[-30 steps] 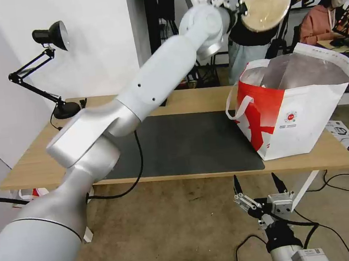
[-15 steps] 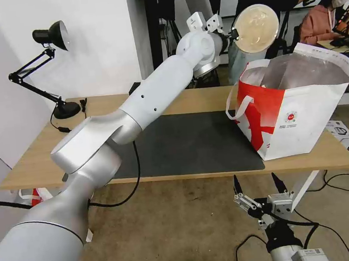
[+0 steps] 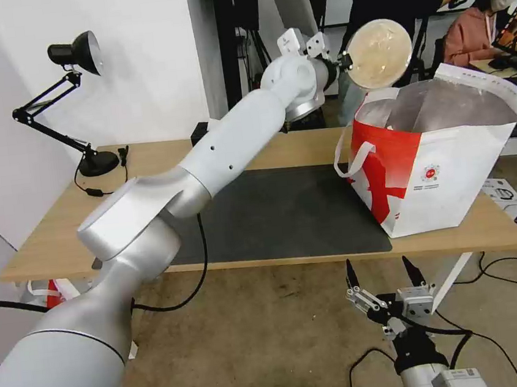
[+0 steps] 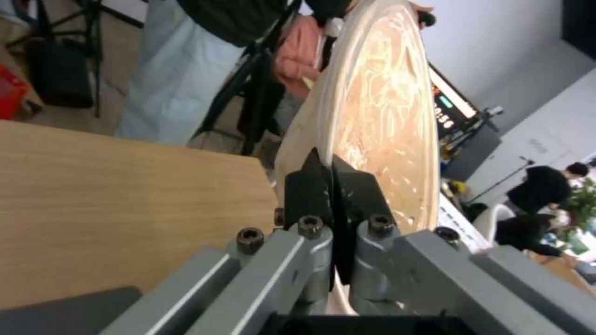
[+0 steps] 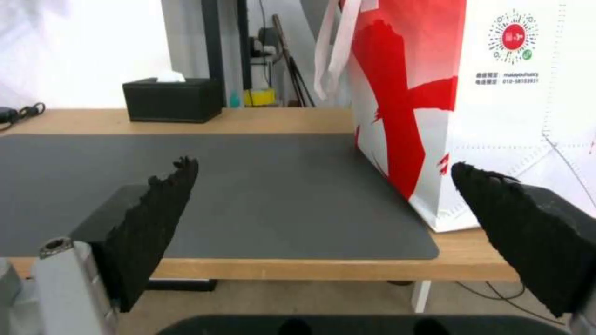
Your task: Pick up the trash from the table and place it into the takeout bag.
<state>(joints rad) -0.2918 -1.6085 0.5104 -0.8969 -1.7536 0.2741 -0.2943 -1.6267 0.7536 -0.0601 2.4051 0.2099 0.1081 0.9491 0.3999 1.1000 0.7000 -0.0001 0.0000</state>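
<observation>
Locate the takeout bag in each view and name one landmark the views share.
Head view: takeout bag stands at the table's right end, mouth open.
Left wrist view: not in it.
Right wrist view: the bag's red-and-white side rises beyond the mat's edge.
Shared landmark: the dark mat, also along the left wrist picture's edge.
</observation>
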